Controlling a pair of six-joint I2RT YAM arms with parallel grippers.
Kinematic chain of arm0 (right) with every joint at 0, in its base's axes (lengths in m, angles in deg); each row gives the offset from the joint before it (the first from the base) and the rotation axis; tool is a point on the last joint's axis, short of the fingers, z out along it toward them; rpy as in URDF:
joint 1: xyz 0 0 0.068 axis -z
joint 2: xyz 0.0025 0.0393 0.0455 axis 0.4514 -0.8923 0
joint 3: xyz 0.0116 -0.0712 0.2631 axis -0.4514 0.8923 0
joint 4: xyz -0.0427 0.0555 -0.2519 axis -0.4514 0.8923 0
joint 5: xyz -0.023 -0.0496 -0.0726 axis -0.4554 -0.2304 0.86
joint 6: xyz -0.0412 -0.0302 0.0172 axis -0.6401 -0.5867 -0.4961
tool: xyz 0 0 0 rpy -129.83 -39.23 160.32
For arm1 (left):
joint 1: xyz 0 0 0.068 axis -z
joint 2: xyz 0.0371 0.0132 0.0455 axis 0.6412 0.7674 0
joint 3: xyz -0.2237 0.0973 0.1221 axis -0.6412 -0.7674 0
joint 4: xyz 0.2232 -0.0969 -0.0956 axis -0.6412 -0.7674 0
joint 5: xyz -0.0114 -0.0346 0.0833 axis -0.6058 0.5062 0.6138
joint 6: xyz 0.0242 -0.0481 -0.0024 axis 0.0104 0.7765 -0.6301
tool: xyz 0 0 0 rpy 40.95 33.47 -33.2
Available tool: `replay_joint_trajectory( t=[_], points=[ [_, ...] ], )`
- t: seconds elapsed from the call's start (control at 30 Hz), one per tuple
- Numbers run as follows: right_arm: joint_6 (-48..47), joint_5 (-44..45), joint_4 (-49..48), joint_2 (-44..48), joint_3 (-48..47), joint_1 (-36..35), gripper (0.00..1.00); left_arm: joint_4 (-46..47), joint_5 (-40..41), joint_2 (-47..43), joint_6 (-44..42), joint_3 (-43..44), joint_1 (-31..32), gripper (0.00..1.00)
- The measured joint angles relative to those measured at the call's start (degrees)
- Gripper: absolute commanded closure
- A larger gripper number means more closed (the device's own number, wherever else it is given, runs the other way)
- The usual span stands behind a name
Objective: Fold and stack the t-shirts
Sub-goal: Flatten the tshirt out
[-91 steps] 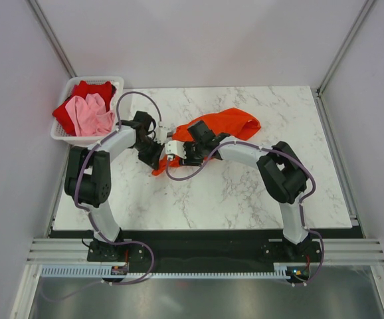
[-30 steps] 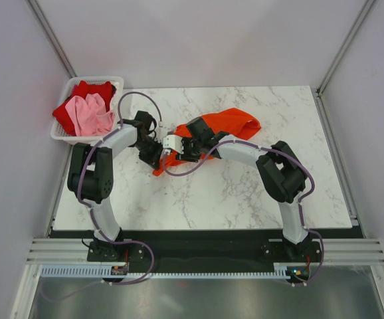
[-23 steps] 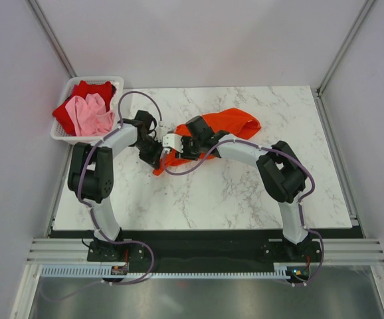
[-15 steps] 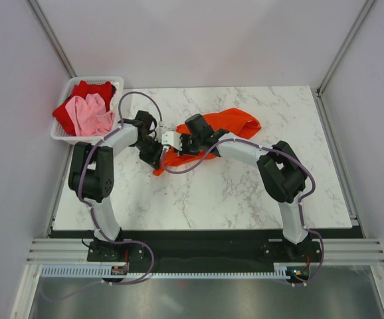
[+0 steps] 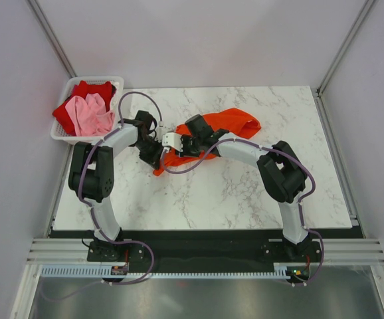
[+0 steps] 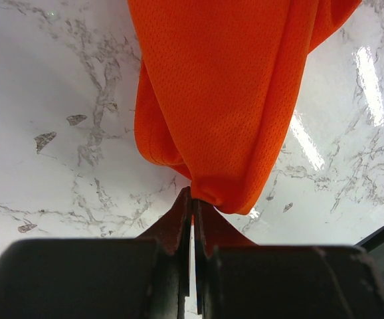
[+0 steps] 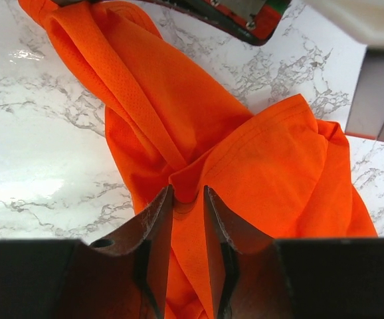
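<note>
Left arm's jaws pinch one orange t-shirt (image 5: 235, 123); basket (image 5: 97, 79) holds red t-shirt (image 5: 92, 88), pink t-shirt (image 5: 91, 114).

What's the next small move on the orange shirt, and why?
Probably close the right claw fully on the fold of the orange shirt lying between its fingers, which look slightly apart. The left claw is shut on a bunched end, so a second firm grip would let the arms spread it.
</note>
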Motion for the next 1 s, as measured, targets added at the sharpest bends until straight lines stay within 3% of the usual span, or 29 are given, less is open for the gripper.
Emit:
replay_joint_trajectory(
  t=[0.33, 0.43, 0.47, 0.57, 0.83, 1.0],
  points=[
    [-0.6, 0.0, 1.7, -1.7, 0.0, 0.0, 0.66, 0.0, 0.0, 0.0, 0.2, 0.0, 0.0, 0.98],
    [-0.7, 0.1, 1.9, -2.6, -0.1, 0.0, 0.79, 0.0, 0.0, 0.0, 0.2, 0.0, 0.0, 0.98],
    [-0.7, 0.2, 2.0, -2.9, -0.2, 0.0, 0.9, 0.0, 0.0, 0.0, 0.2, 0.0, 0.0, 0.98],
    [-0.7, 0.6, 2.3, -3.1, -0.5, 0.0, 1.0, 0.0, 0.0, 0.0, 0.2, 0.0, 0.0, 0.98],
    [-0.6, 5.2, 2.6, -1.2, -3.1, 0.6, 1.0, -0.7, 0.2, 0.0, 0.2, 0.7, 0.0, 0.98],
    [0.0, 12.2, 1.8, 2.0, -9.9, 4.3, 1.0, -3.3, 2.6, 0.0, -0.1, 8.1, 0.0, 0.98]
  ],
)
